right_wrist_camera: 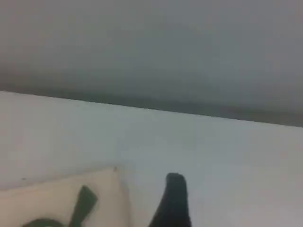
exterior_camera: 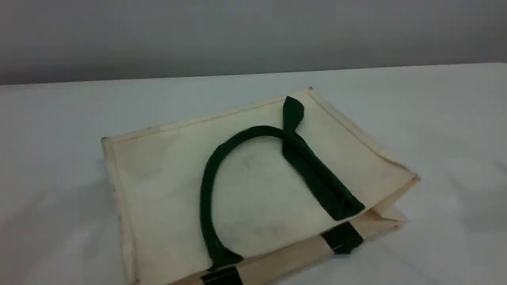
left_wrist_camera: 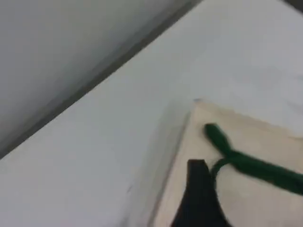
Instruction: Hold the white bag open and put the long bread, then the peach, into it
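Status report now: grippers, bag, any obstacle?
Right gripper open, over the table; left gripper over a corner of the white bag, jaws unclear. Bag lies flat, green handle on top. Bread, peach not in view.

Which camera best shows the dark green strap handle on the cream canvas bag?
The scene view: the dark green strap handle shows as a whole loop. Left wrist: a blurred stretch. Right wrist: only an end.

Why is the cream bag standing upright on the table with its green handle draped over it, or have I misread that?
Misread: the white bag lies flat on the table, not upright, with its green handle draped over it. The scene view shows this.
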Robot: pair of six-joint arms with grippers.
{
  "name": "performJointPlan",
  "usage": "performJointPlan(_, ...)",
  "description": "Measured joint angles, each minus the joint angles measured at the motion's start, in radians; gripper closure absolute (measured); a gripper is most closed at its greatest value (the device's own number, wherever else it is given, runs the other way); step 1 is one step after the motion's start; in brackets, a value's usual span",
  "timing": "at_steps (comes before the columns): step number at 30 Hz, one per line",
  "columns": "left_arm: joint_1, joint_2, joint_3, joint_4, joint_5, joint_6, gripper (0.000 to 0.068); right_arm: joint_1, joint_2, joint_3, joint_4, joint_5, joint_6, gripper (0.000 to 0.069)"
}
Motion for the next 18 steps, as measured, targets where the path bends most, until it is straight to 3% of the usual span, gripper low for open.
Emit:
performJointPlan(6, 0.000, -0.078, 0.024, 0.197, -0.001, -0.196, 0.0216, 0.000, -0.166, 0.000, -0.001, 0.143, 0.002, 0.0101)
performJointPlan(9, 0.000, -0.125, 0.081, 0.259, -0.001, -0.236, 0.0216, 0.000, -0.241, 0.000, -0.002, 0.213, 0.010, 0.0101)
performJointPlan(18, 0.000, -0.353, 0.364, 0.296, -0.003, -0.238, 0.0216, 0.000, -0.475, 0.000, -0.003, 0.316, 0.036, 0.0101)
